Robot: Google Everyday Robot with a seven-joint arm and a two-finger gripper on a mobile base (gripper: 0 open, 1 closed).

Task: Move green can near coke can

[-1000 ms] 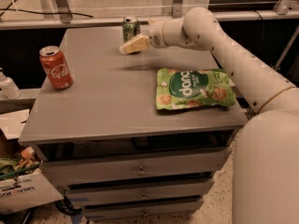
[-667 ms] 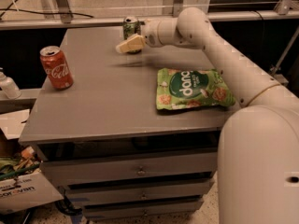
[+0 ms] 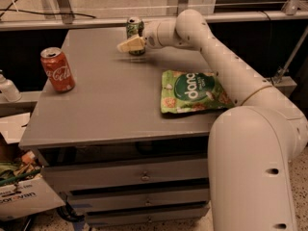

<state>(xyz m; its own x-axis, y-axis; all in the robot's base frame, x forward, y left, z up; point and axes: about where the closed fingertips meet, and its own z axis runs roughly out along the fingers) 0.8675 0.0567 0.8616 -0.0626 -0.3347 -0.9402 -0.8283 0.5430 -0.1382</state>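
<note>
Since a second ago the arm [image 3: 226,66] has swung a little leftward, and the gripper [image 3: 130,44] has crept the same way along the back of the table [image 3: 106,114]. The green can [image 3: 135,27] has not shifted. It stands upright near the far edge, with the gripper low against its front side, touching it or just short of it. The gripper is still open, not clamped on the can.

I judge the can to be light, thin-walled and smooth. A hard squeeze would dent it, and a grip near the top could tip it or let it slip. I would take it around the middle of the body, square on, and keep it upright.

The coke can [image 3: 57,69] stands upright well apart, at the left edge, nearer to me. The tabletop between the two cans is bare, so nothing blocks a straight carry. The bag [image 3: 192,91] lies flat on the right, under the arm's reach, out of that line. A white bottle [image 3: 7,88] sits off the table, left of the coke can. My one worry is knocking the coke can over when setting down beside it.
</note>
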